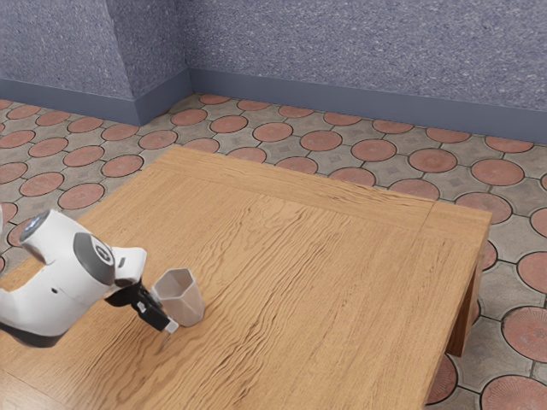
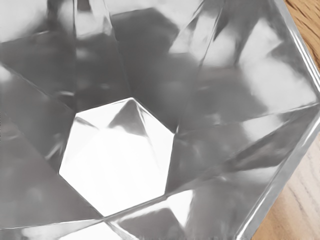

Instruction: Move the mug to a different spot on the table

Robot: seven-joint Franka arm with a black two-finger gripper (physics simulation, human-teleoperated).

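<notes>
Bright, even light; soft shadow at 8 o'clock of worktop. Mug inside: strong white glare w/ grey refl.

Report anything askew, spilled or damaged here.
Nothing looks spilled or broken. The mug, by the gripper toward the exterior view's left of the table, may lean slightly; its faceted walls make that hard to judge.

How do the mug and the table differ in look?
The mug is pale grey and glossy; the table is brown wood with visible grain. The mug is faceted with angled walls; the table top is flat. The mug is far smaller than the table.
</notes>
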